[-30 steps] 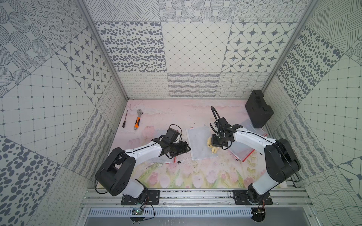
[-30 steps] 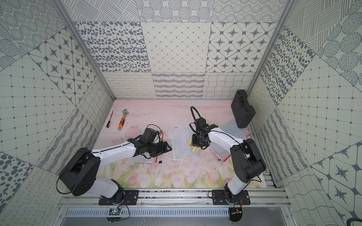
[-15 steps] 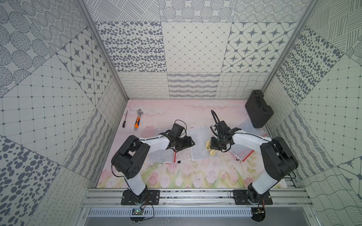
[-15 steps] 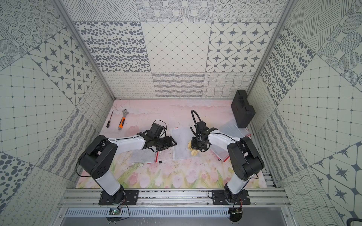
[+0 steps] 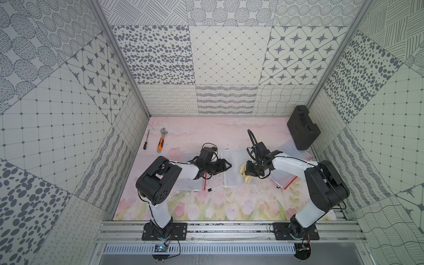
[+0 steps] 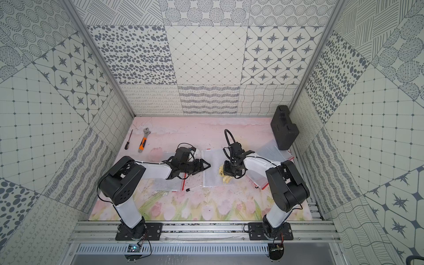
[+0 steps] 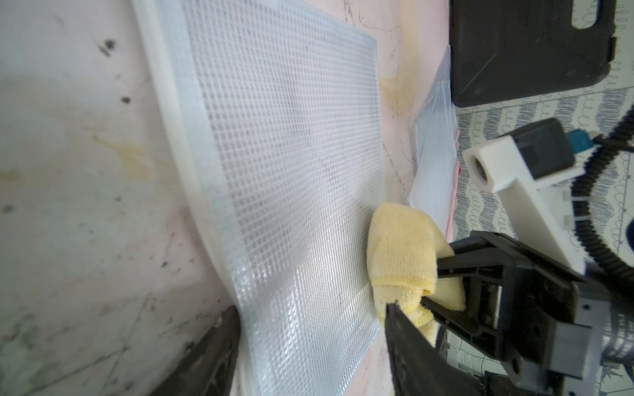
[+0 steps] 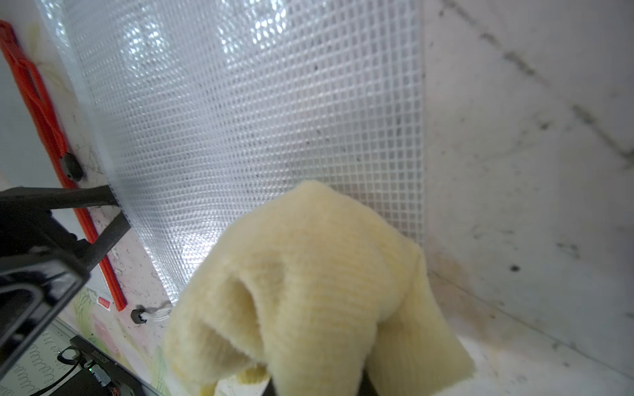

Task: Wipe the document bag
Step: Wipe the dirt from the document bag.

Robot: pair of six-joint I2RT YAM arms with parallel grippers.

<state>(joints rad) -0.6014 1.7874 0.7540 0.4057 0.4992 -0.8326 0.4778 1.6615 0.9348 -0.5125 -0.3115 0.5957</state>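
Yellow cloth [image 7: 401, 253], bunched into a wad, is pinched tight in the closed fingers of the right gripper [image 5: 252, 170]. It sits on the edge of the document bag [image 5: 232, 174] nearest that arm. The bag is a clear, mesh-patterned pouch lying flat on the pink floral mat [image 5: 229, 206] between the two arms. The left gripper [image 5: 227, 165] is at the bag's opposite edge with its fingers spread apart, the plastic rim lying between them in the left wrist view; whether they touch it I cannot tell. The step in hand looks like a wiping stroke across the bag. To do it well, the left fingers should pin their edge first, since thin plastic will likely slide or buckle under a dragged cloth. The wad should then press lightly, start beside the pinned edge and draw away from it in straight, overlapping passes, so the sheet is pulled taut, stopping short of the neighbouring red-zipped bag [image 5: 190, 184].
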